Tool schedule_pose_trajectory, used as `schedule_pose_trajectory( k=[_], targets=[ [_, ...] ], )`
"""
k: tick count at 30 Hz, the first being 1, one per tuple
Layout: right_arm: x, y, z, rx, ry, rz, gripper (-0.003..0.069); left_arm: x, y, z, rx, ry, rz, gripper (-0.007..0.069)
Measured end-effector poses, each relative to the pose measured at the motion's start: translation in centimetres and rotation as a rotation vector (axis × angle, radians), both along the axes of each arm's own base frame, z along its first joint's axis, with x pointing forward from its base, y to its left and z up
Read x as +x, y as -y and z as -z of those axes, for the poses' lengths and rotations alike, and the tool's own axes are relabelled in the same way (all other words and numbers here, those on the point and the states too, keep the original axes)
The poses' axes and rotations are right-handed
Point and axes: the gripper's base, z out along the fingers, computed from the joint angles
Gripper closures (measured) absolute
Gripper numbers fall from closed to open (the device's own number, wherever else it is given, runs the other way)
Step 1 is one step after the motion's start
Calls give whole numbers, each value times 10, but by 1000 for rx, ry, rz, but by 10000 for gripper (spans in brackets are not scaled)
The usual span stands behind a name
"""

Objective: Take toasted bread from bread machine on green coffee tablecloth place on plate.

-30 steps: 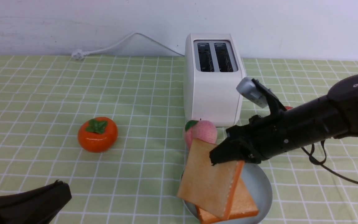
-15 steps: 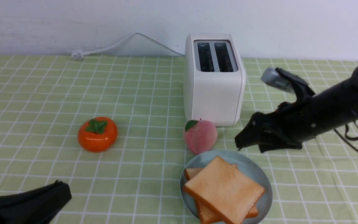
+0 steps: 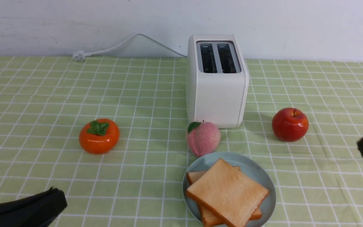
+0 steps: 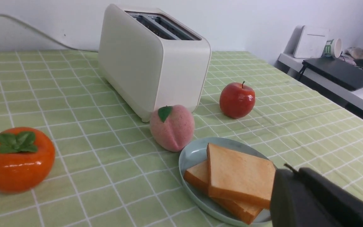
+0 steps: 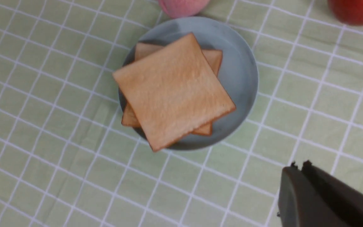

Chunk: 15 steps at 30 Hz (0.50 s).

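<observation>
"Which step are we on?"

"The last one, we'd judge: our upper toast slice (image 3: pixel 227 192) lies crosswise on the lower toast slice (image 3: pixel 196 175), both on the plate (image 3: pixel 267 179) at bottom centre of the front view. The toaster (image 3: pixel 219 97), top centre, shows bare slots."

"And our claws?"

"The left claw (image 3: pixel 55 190), lower left, is fully closed with nothing in it. The right claw (image 3: pixel 362 149), at the right edge, is closed and empty too, well apart from the plate."

"So what's next?"

"We'd just park both arms, without nudging the stack."

"Can we count up?"

"Two slices, one plate, one two-slot toaster, one green checked tablecloth (image 3: pixel 137 198), one peach (image 3: pixel 204 138), one red apple (image 3: pixel 290 125), one persimmon (image 3: pixel 99 138), and our two claws."
</observation>
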Motion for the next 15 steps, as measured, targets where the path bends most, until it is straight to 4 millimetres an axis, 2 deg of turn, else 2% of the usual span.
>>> schedule_pose_trajectory(
  k=[1, 2, 4, 6, 7, 8, 12, 15],
  targets=[
    [-23, 4, 2, -3, 14, 20, 676, -3, -2, -2, -11, 15, 2, 623],
    [-37, 6, 4, -2, 23, 34, 676, -6, -4, -4, -21, 29, 3, 623],
    [-52, 9, 7, 5, 43, 54, 675, -9, -6, -5, -29, 45, 4, 623],
    [-84, 14, 23, 30, 59, 94, 667, -13, -8, -6, -37, 59, 8, 621],
    [-86, 14, 22, 30, 68, 94, 666, -13, -9, -6, -38, 59, 8, 621],
    [-104, 17, 34, 50, 85, 125, 663, -14, -8, -5, -26, 45, 13, 620],
    [-123, 22, 57, 60, 145, 168, 659, -14, -8, 0, 6, 1, 26, 620],
    [-126, 24, 69, 97, 232, 213, 659, -15, -7, 3, 23, -22, 32, 616]
  ],
)
